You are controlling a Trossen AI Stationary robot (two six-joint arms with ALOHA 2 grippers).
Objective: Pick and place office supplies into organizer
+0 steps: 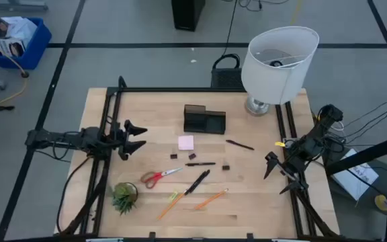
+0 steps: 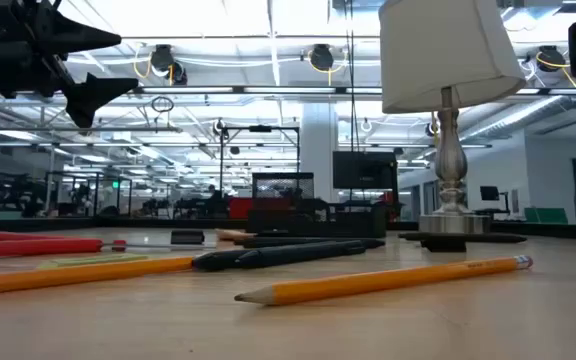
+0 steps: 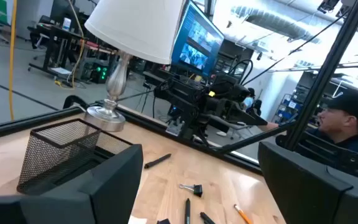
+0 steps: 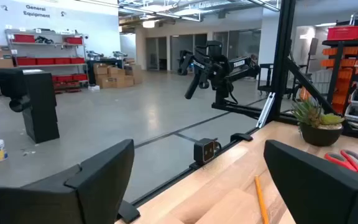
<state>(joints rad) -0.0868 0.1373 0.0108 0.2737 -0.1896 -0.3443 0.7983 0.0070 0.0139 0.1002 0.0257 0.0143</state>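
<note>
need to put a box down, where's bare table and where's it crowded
Bare wood lies behind the organizer toward the far edge, and between the pens and the right gripper. Crowded: the middle, from the sticky pad through the scissors to the pencils.

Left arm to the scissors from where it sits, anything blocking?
Probably reachable. The left gripper is open above the table's left side, and the scissors lie flat on bare wood nearby. The potted plant stands off to the side, not between them.

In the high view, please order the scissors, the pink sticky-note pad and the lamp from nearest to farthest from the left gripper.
Measured from the open left gripper:
1. Scissors, toward the table's front.
2. Pink sticky-note pad, at the table's centre; almost as near as the scissors.
3. Lamp, at the far right corner.
</note>
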